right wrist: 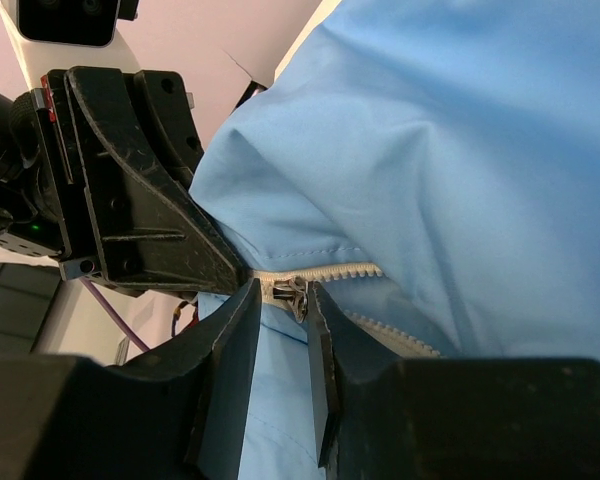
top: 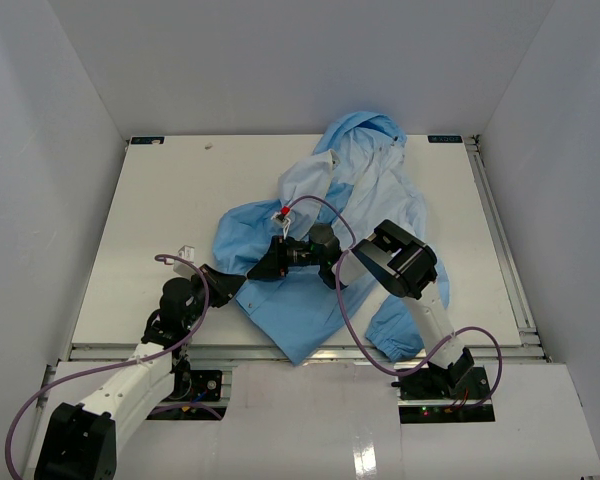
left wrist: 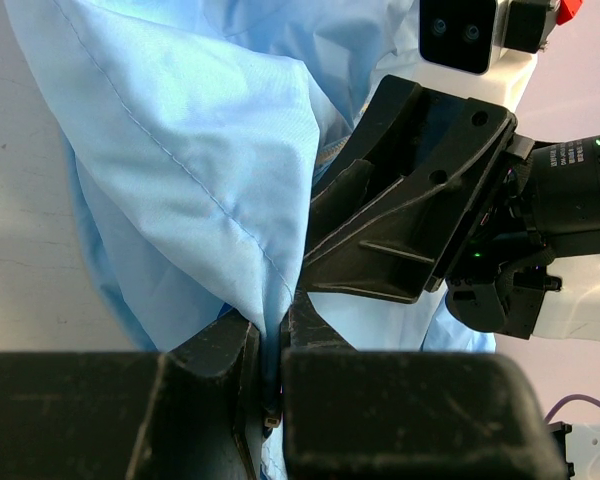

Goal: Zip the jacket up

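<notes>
Jacket and its room: we've got the jacket [top: 300, 310] sprawled mid-worktop, hood toward the far side and hem reaching the near edge by the arm bases. Plain pale walls [top: 280, 60] box it in on three sides.
Worktop [top: 160, 220]: white and flat. It looks slick to us, so thin fabric will probably slide rather than stay put.
Purple cable [top: 325, 205]: loops right over the blue fabric near the right arm's wrist.
Left pincer [left wrist: 273, 345]: pressed together on a fold of the jacket's lower edge.
Right pincer [right wrist: 283, 300]: closed in on the zipper slider, a finger on either side, sitting just beside the left one.
Zipper teeth [right wrist: 355, 270]: pale, running off from the slider under a puffy fold.
Zipper slider [right wrist: 290, 293]: a tiny metal bit, apparently low on the zip, so we reckon most of the run is left.
What could go wrong: the slider is a small thing to hold and could pop out of the pinch on the pull. If the left hold slips, the hem goes slack and the whole jacket just drags across the worktop. That loose fold could get chewed into the slider. The two pincers are close enough to knock together, and the cable might tug the fabric.
</notes>
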You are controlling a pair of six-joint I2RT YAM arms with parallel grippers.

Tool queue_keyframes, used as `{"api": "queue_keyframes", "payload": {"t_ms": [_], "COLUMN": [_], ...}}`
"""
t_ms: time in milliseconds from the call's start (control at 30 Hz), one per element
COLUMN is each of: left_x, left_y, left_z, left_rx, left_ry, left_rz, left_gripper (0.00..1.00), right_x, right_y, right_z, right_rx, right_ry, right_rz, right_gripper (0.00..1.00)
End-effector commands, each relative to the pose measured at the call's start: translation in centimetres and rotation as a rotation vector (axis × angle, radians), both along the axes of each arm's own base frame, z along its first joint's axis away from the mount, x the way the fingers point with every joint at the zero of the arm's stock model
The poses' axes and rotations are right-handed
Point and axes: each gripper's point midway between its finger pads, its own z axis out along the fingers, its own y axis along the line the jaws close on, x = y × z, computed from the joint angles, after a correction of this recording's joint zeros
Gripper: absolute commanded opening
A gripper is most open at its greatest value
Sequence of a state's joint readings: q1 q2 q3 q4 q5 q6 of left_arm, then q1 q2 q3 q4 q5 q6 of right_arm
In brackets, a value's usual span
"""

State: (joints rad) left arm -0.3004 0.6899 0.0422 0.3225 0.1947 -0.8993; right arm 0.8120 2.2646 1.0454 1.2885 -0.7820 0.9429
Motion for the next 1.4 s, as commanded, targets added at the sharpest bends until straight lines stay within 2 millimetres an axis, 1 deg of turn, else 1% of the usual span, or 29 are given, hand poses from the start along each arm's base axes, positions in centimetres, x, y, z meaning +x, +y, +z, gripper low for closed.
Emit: {"api": "queue_keyframes", "payload": {"t_ms": [0, 267, 333, 400, 433, 533, 700, 833, 1000, 1133, 1367], "left_x": [-2.5, -2.5, -2.5, -2.5, -2.5, -2.5, -2.5, -2.5, -2.6, -2.5, -2.4], "left_y": [0.9, 0.8, 0.8, 0.8, 0.8, 0.9, 0.9, 0.8, 0.7, 0.7, 0.5], "left_z": [-5.3, -5.2, -5.2, -5.2, -5.2, -5.3, -5.3, -5.0, -5.0, -4.7, -4.2], "left_rx": [0.035, 0.034, 0.034, 0.034, 0.034, 0.034, 0.034, 0.032, 0.029, 0.027, 0.026], "left_ry": [0.092, 0.091, 0.091, 0.091, 0.091, 0.091, 0.091, 0.087, 0.083, 0.078, 0.070], "left_rz": [0.001, 0.000, -0.001, -0.001, 0.000, 0.001, 0.000, -0.004, -0.008, -0.008, -0.018], "left_gripper": [0.00, 0.00, 0.00, 0.00, 0.00, 0.00, 0.00, 0.00, 0.00, 0.00, 0.00], "right_x": [-0.3, -0.3, -0.3, -0.2, -0.2, -0.2, 0.2, 1.2, 3.0, 4.2, 5.2], "right_y": [0.2, 0.1, 0.1, 0.2, 0.2, 0.1, -0.4, -0.9, -2.3, -3.0, -3.1], "right_z": [1.3, 1.0, 0.9, 0.9, 1.0, 1.1, 1.0, 0.5, -0.3, -0.6, -0.9], "right_rx": [0.056, 0.050, 0.048, 0.048, 0.049, 0.044, 0.032, 0.021, 0.009, -0.009, -0.049], "right_ry": [-0.044, -0.043, -0.042, -0.043, -0.047, -0.066, -0.091, -0.088, -0.079, -0.086, -0.117], "right_rz": [0.020, 0.016, 0.015, 0.012, 0.011, 0.006, -0.051, -0.105, -0.178, -0.215, -0.248], "right_gripper": [0.31, 0.28, 0.23, 0.11, 0.08, 0.08, 0.08, 0.08, 0.08, 0.08, 0.08]}}
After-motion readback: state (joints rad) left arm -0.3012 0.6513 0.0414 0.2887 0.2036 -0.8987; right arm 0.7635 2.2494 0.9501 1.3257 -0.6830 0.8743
